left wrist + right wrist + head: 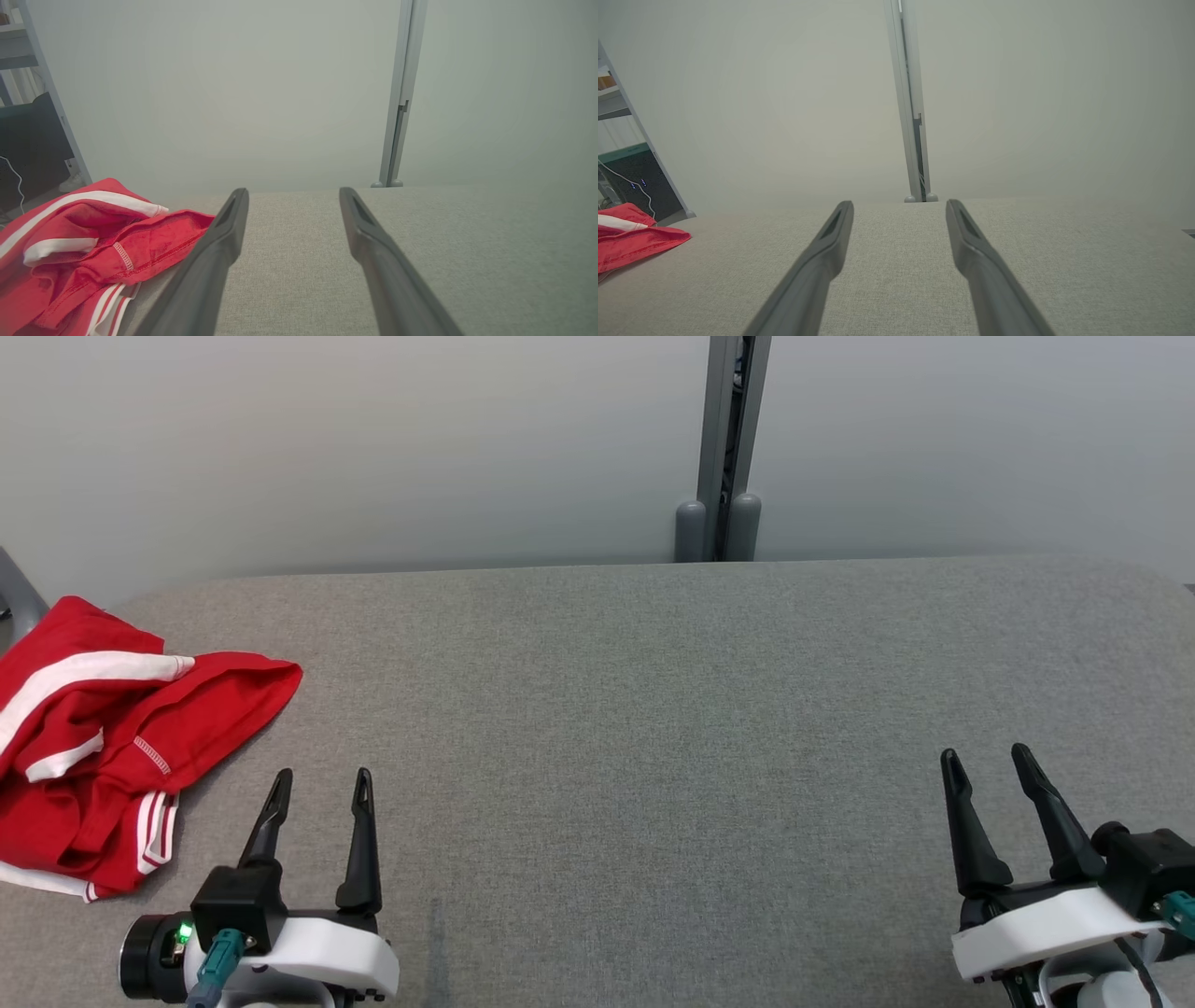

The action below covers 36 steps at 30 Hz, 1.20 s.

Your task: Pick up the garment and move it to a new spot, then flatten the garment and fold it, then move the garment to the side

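Note:
A crumpled red garment (pixel 112 747) with white stripes lies bunched at the far left of the grey fabric table (pixel 653 709). My left gripper (pixel 322 777) stands open just right of it, at the lower left, holding nothing. In the left wrist view the red garment (pixel 84 252) sits left of my open left gripper (pixel 293 192), partly behind the left finger. At the lower right my right gripper (pixel 985 754) is open and empty, far from the cloth. The right wrist view shows the right gripper (pixel 900 204) open and the garment (pixel 630 240) at its left edge.
A pale wall with a grey vertical post (pixel 726 448) runs behind the table's far edge. A shelf frame (pixel 42 79) and dark equipment with a white cable (pixel 633 184) stand beyond the table's left end.

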Tool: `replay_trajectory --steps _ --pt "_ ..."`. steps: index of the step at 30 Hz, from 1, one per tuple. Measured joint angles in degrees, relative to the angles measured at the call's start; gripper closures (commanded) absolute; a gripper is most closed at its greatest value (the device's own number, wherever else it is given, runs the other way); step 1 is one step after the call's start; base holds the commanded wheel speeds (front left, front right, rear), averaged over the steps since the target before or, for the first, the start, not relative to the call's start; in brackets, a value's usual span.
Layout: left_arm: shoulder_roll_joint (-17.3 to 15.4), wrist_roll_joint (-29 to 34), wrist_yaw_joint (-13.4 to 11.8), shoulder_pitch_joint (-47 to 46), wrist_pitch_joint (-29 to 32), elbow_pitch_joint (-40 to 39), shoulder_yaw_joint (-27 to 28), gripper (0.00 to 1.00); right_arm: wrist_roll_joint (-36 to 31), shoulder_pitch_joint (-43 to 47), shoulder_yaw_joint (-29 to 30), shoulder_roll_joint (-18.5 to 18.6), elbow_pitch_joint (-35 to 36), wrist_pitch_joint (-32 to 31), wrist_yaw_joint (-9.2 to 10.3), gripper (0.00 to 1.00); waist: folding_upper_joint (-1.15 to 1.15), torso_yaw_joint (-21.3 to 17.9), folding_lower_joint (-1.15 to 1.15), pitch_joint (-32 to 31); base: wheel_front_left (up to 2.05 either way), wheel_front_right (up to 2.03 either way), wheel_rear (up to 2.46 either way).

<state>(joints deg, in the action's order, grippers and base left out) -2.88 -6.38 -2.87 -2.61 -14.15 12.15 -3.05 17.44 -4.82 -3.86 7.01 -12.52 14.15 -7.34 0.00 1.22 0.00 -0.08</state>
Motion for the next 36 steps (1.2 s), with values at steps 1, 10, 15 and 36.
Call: replay_trajectory --steps 1,10,15,36 --pt "0.00 0.36 -0.05 0.00 -0.01 0.08 -0.03 0.00 -0.34 -0.12 -0.04 0.00 -0.13 0.01 0.00 0.00 0.00 0.01 0.00 -0.01 0.00 0.00 0.00" --pt "0.00 3.19 -0.26 -0.13 -0.92 0.68 -0.26 0.00 -2.93 -0.60 -0.46 0.09 -0.90 0.76 -0.08 0.00 0.00 0.09 0.00 -0.09 0.00 0.00 0.00" --pt "0.01 3.19 -0.26 -0.15 -0.94 0.81 -0.23 0.00 -2.90 -0.66 -0.59 0.09 -0.98 0.76 -0.08 0.00 0.00 0.11 0.00 -0.05 0.00 0.00 0.00" --pt "0.05 2.82 -0.20 -0.19 -0.94 1.52 -0.13 0.00 -2.00 -0.74 -0.96 0.10 -1.07 0.76 -0.08 0.00 0.00 0.81 0.00 -0.39 0.00 0.00 0.00"
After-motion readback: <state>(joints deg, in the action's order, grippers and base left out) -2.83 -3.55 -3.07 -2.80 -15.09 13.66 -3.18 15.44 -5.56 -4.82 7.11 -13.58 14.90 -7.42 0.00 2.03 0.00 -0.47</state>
